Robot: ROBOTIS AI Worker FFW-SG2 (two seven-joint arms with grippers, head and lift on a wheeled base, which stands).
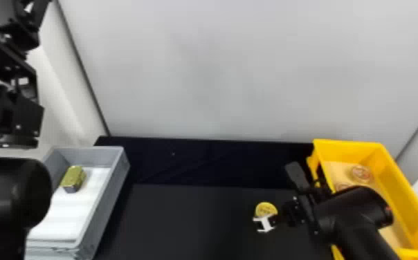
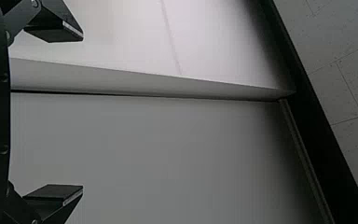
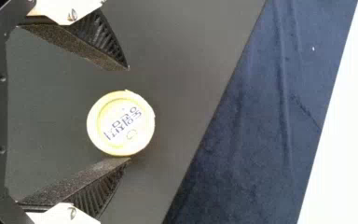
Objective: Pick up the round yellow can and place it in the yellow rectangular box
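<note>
- Big and black at lower left of the head view, the left arm's rounded joint (image 1: 14,193) looms closest, with the left gripper (image 1: 11,60) raised above it at upper left.
- Its own wrist view gives what the head view hides: two fingers (image 2: 53,193) spread wide, and speckled, seamed panels (image 2: 349,88) past a pale wall.
- From the lower right comes the right arm (image 1: 360,221), bent at the wrist and reaching inward over the near side of the yellow rectangular box (image 1: 403,197).
- Right gripper (image 1: 288,212): low over the black table (image 1: 184,221), right of centre. The wrist view tells me it's unclenched, the round yellow can (image 1: 266,208) between its parted fingertips and nearer one of them; whether they touch, I can't tell.
- That can sits on the table, its printed lid facing up; the box at right holds round, clear-looking things (image 1: 360,173).
- Over at lower left, a gold block-shaped item (image 1: 73,178) lies on white sheeting (image 1: 70,214) inside a grey bin (image 1: 109,186).
- Farther back, dark cloth (image 1: 201,159), then the grey wall (image 1: 225,76).
</note>
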